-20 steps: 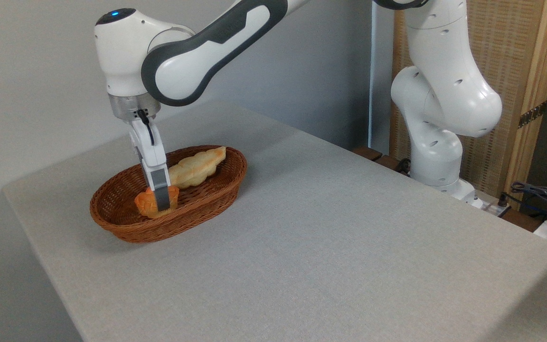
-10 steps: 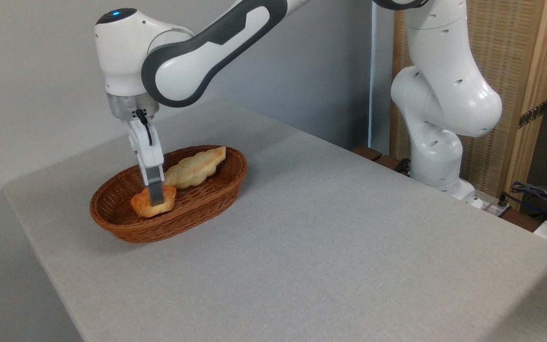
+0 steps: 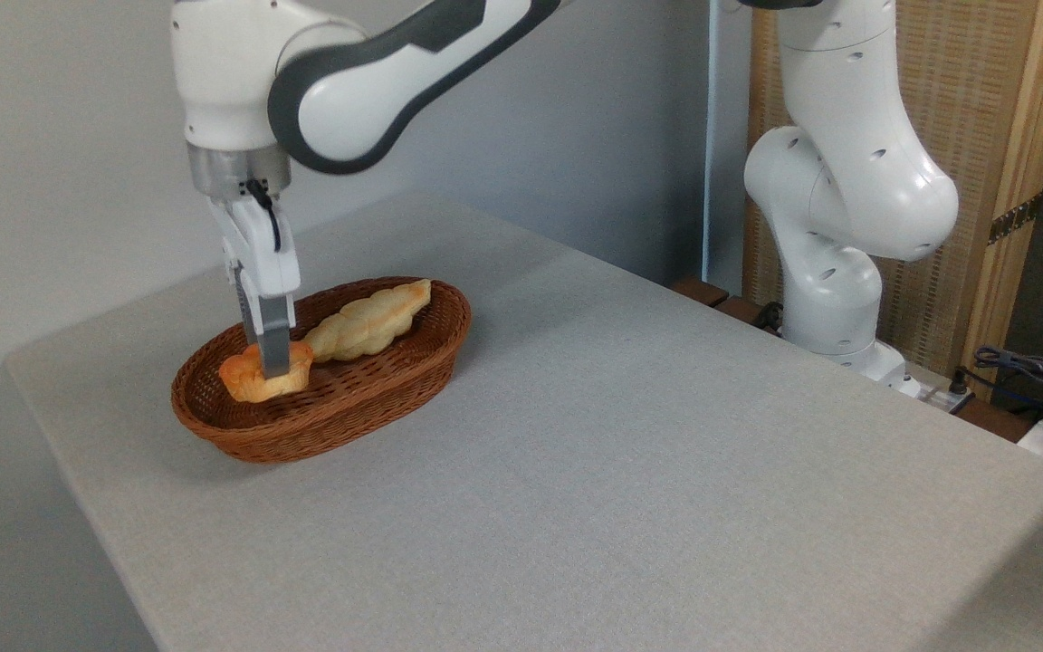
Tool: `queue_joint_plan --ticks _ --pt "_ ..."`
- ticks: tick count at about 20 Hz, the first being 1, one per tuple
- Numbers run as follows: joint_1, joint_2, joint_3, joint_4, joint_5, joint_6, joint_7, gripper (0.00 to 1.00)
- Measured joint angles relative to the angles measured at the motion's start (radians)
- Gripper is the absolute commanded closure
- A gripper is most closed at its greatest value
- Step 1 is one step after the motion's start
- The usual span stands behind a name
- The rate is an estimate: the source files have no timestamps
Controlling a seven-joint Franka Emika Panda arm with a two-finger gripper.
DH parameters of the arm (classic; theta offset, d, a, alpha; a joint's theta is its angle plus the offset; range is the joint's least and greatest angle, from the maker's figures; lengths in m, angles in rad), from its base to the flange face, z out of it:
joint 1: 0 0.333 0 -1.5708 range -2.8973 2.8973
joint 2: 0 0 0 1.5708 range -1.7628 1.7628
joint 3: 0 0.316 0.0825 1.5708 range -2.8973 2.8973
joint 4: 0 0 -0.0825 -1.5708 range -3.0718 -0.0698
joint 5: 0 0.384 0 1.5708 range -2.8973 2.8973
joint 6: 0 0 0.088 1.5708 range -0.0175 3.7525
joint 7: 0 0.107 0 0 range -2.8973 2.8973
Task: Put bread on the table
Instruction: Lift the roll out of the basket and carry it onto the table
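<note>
The jaws are clenched on the bread, with one grey finger crossing its front face and the other hidden behind it. The gripper hangs nearly straight down from the white arm. The bread is a small round bun, orange-gold, with a knobbly folded top, held at the nine o'clock end of the basket, about level with its rim. The basket is an oval of brown woven wicker. At two o'clock from the bun a longer, pale-yellow braided loaf lies inside the basket, its near end just beside the bun. The basket stands on the table, a flat top covered in plain light-grey, cloth-like material. No readable writing shows anywhere.
</note>
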Motion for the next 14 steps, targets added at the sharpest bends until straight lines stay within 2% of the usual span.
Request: queue_joint_plan --ticks 3,5,7,8,9,11,12,14 --pt "0.011 -0.025 0.037 0.059 -0.009 -0.123 0.009 0.55" --pt "0.014 -0.041 0.065 0.086 -0.01 -0.183 0.047 0.54" --pt "0.015 -0.067 0.115 0.097 -0.01 -0.236 0.127 0.5" --pt "0.015 -0.073 0.131 0.097 -0.011 -0.246 0.151 0.45" --pt "0.016 -0.077 0.149 0.096 -0.011 -0.253 0.175 0.25" --pt "0.017 -0.08 0.198 0.091 -0.011 -0.261 0.231 0.05" --pt "0.018 -0.078 0.229 0.08 -0.011 -0.261 0.273 0.0" --pt "0.021 -0.073 0.266 0.056 -0.011 -0.26 0.332 0.0"
